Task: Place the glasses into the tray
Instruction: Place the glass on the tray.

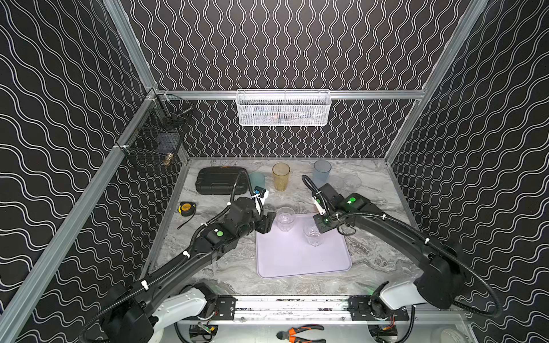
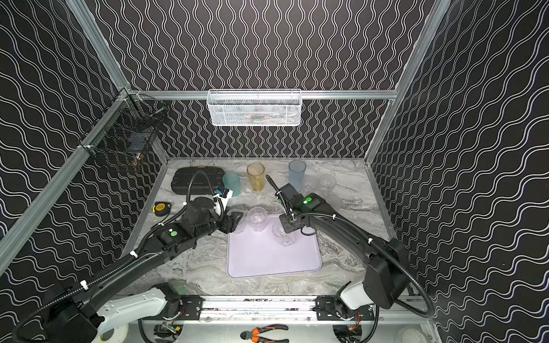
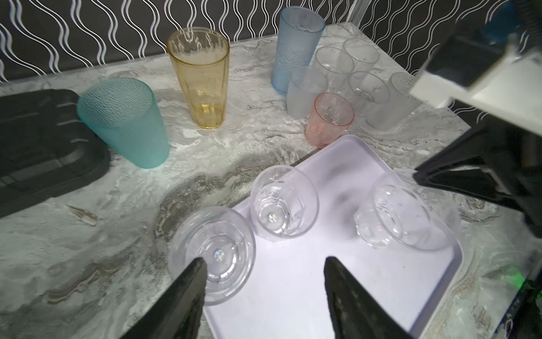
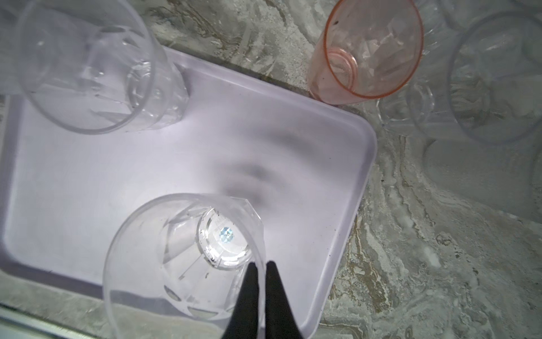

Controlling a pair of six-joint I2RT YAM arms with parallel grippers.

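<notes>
In both top views a flat pale lilac rectangular tray (image 1: 297, 261) (image 2: 267, 261) lies on the grey marbled desk (image 1: 225, 267). A short clear tumbler (image 1: 285, 219) stands just inside the tray's far left corner. The right gripper (image 1: 320, 228) holds a second clear tumbler (image 1: 313, 236) over the tray, near its far edge. A tall amber glass (image 1: 281, 176), a blue glass (image 1: 321, 172) and a teal glass (image 1: 257, 178) wait beyond that far edge, not yet placed.

In the left wrist view the left gripper (image 3: 265, 261) has its fingers (image 3: 187, 293) spread wide and holds nothing. One tip sits at the rim of a third clear tumbler (image 3: 217, 258), which seems perched on the tray's corner rim. A dragging finger could tip it or slide it off.

In the right wrist view the right gripper's fingers (image 4: 249, 296) are pinched shut on the second clear tumbler's wall. It looks tilted, so if released that way it might topple. A small pink tumbler (image 4: 366, 50) stands just outside the tray.
</notes>
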